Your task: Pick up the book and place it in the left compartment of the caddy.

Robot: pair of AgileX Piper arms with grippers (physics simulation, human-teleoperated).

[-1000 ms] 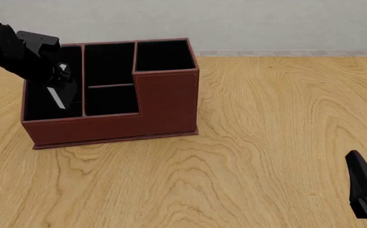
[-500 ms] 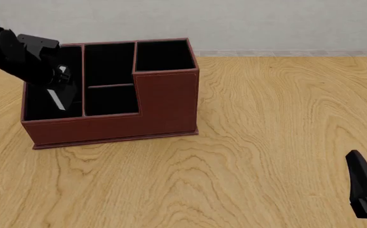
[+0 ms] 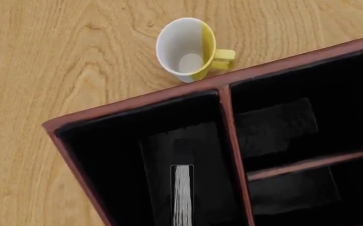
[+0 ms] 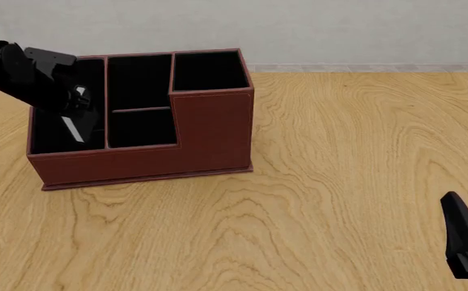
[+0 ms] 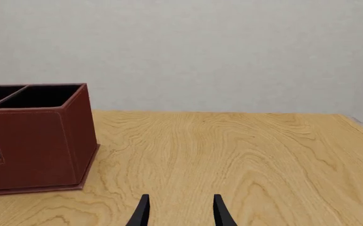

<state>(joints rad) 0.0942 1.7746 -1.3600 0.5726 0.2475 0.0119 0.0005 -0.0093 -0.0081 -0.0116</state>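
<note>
A broad wooden table (image 4: 355, 182) lies bare across its right and near stretches, leaving wide room around the reddish-brown caddy (image 4: 210, 133), which sits at the far left with its tall square section toward the centre. The left arm (image 4: 20, 76) reaches in over the caddy's left rim, above the left compartment (image 4: 56, 136), the long low-walled slot along the box's outer wall. In that slot the book (image 3: 182, 195) stands on edge, its white page edge facing up in the left wrist view, with dark floor open on both sides between it and the slot's walls. Whether the left gripper's fingers are apart or together cannot be told, since they do not show in the wrist view and blend into the dark interior from the front. The right gripper (image 5: 179, 211) hovers at the table's near right corner, well apart from the caddy, fingers parted and empty. Just behind the caddy's far wall, a white-and-yellow mug (image 3: 189, 49) stands upright.
</note>
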